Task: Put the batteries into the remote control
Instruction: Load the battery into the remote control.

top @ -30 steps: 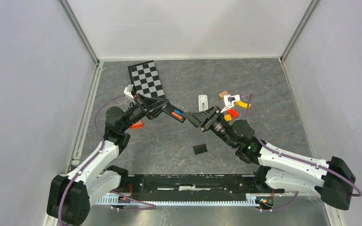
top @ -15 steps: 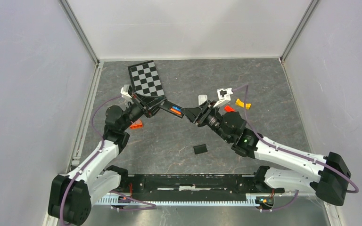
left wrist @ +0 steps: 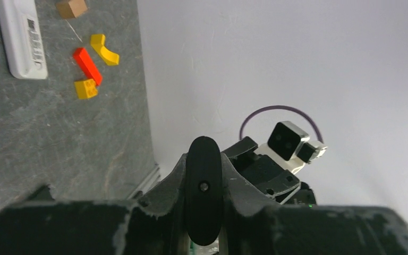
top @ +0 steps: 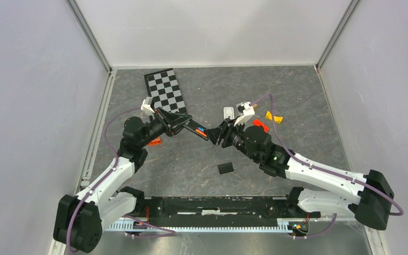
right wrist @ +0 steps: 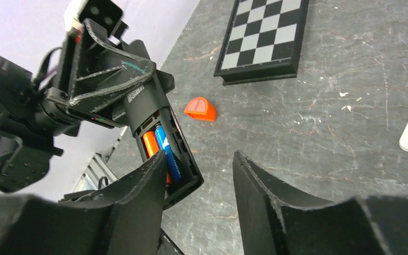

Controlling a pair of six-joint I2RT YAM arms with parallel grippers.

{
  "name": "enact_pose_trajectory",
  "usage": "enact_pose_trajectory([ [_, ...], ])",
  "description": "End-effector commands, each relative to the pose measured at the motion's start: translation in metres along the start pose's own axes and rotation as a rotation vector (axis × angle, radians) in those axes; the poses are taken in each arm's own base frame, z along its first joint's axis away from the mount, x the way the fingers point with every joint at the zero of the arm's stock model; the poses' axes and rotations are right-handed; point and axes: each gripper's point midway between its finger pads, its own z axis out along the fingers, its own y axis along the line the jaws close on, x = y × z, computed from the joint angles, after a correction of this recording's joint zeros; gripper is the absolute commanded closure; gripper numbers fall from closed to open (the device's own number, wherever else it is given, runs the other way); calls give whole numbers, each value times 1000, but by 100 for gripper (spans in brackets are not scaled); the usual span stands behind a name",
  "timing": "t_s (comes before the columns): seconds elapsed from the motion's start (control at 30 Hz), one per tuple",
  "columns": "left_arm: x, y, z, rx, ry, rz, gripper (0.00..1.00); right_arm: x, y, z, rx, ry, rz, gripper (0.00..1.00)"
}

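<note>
My left gripper point(top: 182, 122) is shut on a black remote control point(top: 193, 127) and holds it above the table with its open compartment turned up. In the compartment lie the batteries, one orange point(right wrist: 149, 143) and one blue point(right wrist: 166, 151), side by side. In the left wrist view the remote's rounded end point(left wrist: 204, 197) stands pinched between the jaws. My right gripper point(right wrist: 201, 160) is open at the remote's free end. Its left finger point(right wrist: 138, 196) covers part of the orange battery, and I cannot tell whether it touches it. Nothing is between its fingers.
A small black cover piece point(top: 225, 168) lies on the table near the arms. A white remote point(top: 228, 113) and red point(top: 260, 126) and yellow point(top: 272, 116) blocks lie at the back right. A checkerboard point(top: 166, 91) and an orange piece point(top: 154, 141) lie at the left.
My right gripper has come down a little at the remote's end, and its jaws have narrowed. The left gripper has kept hold of the remote and tipped it slightly.
</note>
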Motion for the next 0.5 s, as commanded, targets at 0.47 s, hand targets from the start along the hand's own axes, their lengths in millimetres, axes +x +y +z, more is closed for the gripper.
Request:
enact_pose_trajectory([
  [0.47, 19, -23, -12, 93, 91, 518, 98, -6, 15, -17, -163, 115, -307, 21],
])
